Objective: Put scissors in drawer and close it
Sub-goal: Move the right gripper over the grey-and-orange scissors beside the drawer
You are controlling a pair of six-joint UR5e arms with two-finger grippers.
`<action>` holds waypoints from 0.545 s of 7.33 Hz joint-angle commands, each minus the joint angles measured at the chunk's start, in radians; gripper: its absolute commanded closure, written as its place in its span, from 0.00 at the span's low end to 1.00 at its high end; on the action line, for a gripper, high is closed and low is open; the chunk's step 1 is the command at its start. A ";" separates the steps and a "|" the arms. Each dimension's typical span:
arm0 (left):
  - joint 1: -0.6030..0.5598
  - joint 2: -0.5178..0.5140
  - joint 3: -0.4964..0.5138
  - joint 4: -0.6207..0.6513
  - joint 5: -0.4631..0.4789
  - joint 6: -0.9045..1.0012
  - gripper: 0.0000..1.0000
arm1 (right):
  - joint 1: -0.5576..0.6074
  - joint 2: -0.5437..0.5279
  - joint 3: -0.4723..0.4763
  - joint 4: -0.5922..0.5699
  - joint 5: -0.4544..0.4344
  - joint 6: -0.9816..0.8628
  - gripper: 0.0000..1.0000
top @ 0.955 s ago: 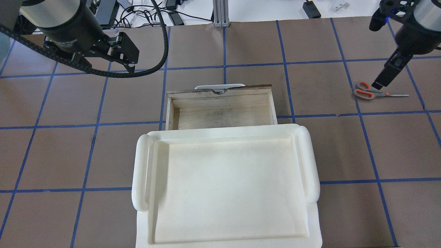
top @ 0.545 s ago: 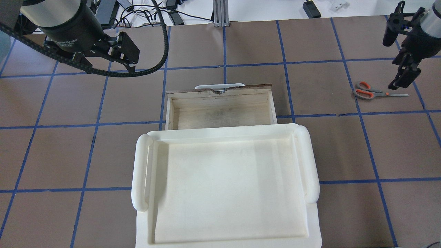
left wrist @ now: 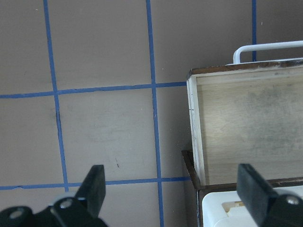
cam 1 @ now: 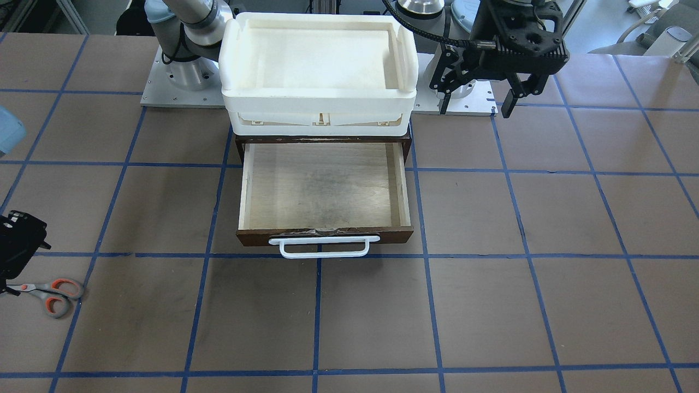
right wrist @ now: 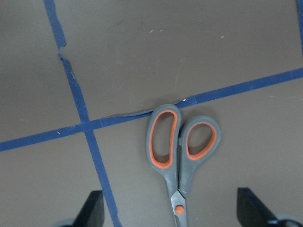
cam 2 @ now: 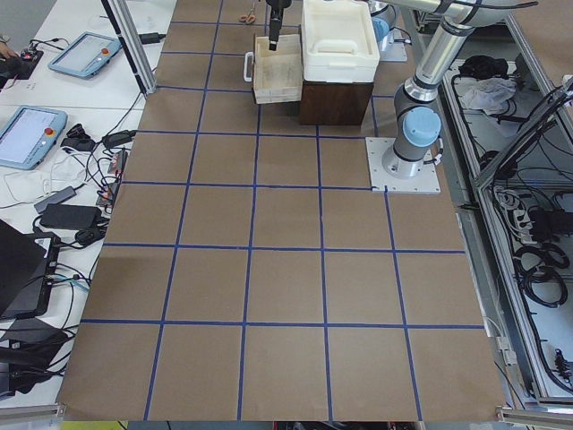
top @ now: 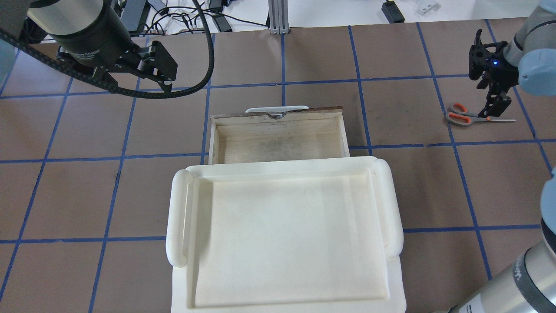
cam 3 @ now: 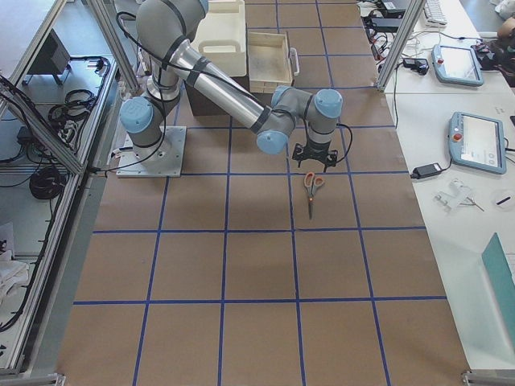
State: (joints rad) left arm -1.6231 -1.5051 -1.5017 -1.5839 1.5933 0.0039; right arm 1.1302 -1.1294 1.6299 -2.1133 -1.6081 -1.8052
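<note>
In the overhead view the scissors [top: 467, 117] lie flat on the table at its far right, well apart from the open drawer [top: 278, 116]. Their long axis runs across the table, with the handles toward the drawer and the blades pointing away. The right gripper [top: 491, 112] hangs directly over them near the pivot, while the left gripper [top: 164, 76] sits beyond the drawer's other side. The right arm is therefore plainly the nearer one. A white tray [top: 178, 217] tops the cabinet behind the drawer.

The front-facing view shows the drawer pulled fully out and nothing inside it. The scissors are at the frame's left edge, just under the right gripper's dark body.

From the table's right end, the gripper stands just above the handle end and the blades stretch toward the camera.

The right wrist camera settles the grasp. Its fingers [right wrist: 92, 210] are spread wide with nothing held. The scissors run straight up the frame between them, the pivot low at centre and the orange-lined loops ahead. The closing line crosses the long axis, so a straight descent should pinch near the pivot.

The left wrist camera shows its fingers [left wrist: 94, 187] likewise spread and holding nothing, with the drawer's side wall just ahead.
</note>
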 commanded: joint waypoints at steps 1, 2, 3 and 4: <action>0.000 -0.001 0.000 0.001 -0.001 0.001 0.00 | -0.057 0.058 -0.001 -0.048 0.017 -0.119 0.00; 0.000 0.000 0.000 -0.001 0.002 0.001 0.00 | -0.070 0.078 -0.005 -0.075 0.028 -0.175 0.00; 0.000 0.002 0.000 -0.001 0.002 0.001 0.00 | -0.070 0.089 -0.010 -0.108 0.028 -0.240 0.00; 0.000 0.000 0.000 -0.001 0.002 0.001 0.00 | -0.070 0.100 -0.010 -0.108 0.030 -0.240 0.00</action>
State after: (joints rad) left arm -1.6229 -1.5044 -1.5018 -1.5844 1.5950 0.0046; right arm 1.0637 -1.0458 1.6220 -2.2054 -1.5818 -2.0134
